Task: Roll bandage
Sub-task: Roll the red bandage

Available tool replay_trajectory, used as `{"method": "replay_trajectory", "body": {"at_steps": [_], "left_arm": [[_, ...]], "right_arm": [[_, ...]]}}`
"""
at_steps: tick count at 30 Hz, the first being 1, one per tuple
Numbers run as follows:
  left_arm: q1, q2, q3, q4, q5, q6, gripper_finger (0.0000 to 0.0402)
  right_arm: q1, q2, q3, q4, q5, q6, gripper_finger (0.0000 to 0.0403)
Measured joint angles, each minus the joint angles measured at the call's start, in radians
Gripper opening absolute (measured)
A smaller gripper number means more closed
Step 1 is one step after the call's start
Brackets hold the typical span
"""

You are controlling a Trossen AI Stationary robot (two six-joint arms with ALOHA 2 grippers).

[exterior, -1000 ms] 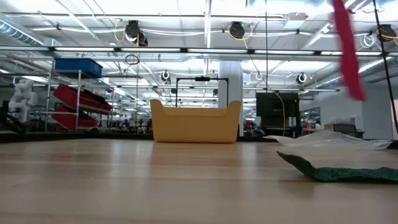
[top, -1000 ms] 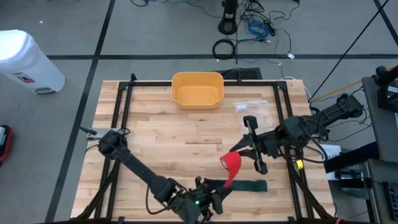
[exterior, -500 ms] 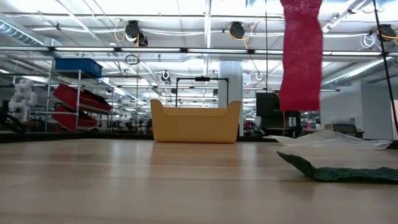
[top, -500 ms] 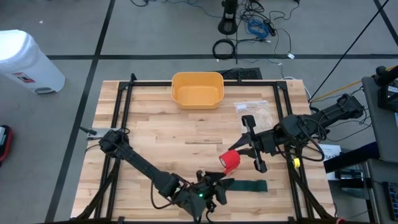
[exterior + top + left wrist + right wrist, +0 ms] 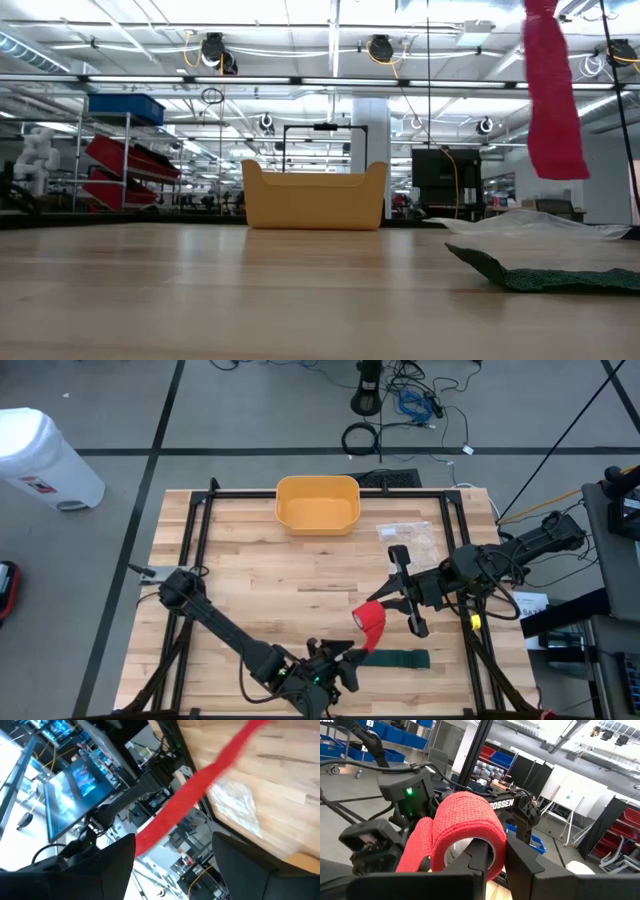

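Right wrist view: crinkly red bandage roll (image 5: 470,827).

Tub (image 5: 317,504) at the table's (image 5: 250,590) far edge (centred), plastic bag (image 5: 411,539) right of it, cloth strip (image 5: 400,659) near front right

Left gripper (image 5: 172,857): two dark fingers (image 5: 112,865) spread wide apart, nothing betw. them. Red woven bandage strip (image 5: 192,800) runs diagonally across the view, blurred, passing over the gap and reaching the inner side of the left-hand finger. Behind it, light wooden plank tabletop (image 5: 280,755) w/ crinkled clear plastic bag (image 5: 235,805) lying on it near the edge. Black frame bar (image 5: 172,740) along table side. Beyond: lit blue monitor screen (image 5: 80,780), prob. a workstation, plus cables.
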Motion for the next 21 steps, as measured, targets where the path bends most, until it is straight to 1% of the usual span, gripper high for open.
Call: {"method": "replay_trajectory", "body": {"at_steps": [13,17,21], "left_arm": [[0.035,0.0,0.0,0.001,-0.003,0.038,0.027],[0.049,0.0,0.0,0.006,-0.003,0.08,0.027],[0.06,0.0,0.0,0.008,-0.002,0.088,0.027]], "right_arm": [[0.0,0.0,0.0,-0.003,0.0,0.009,0.0041],[0.0,0.0,0.0,-0.003,0.0,0.009,0.0041],[0.0,0.0,0.0,-0.003,0.0,0.012,0.0041]]}}
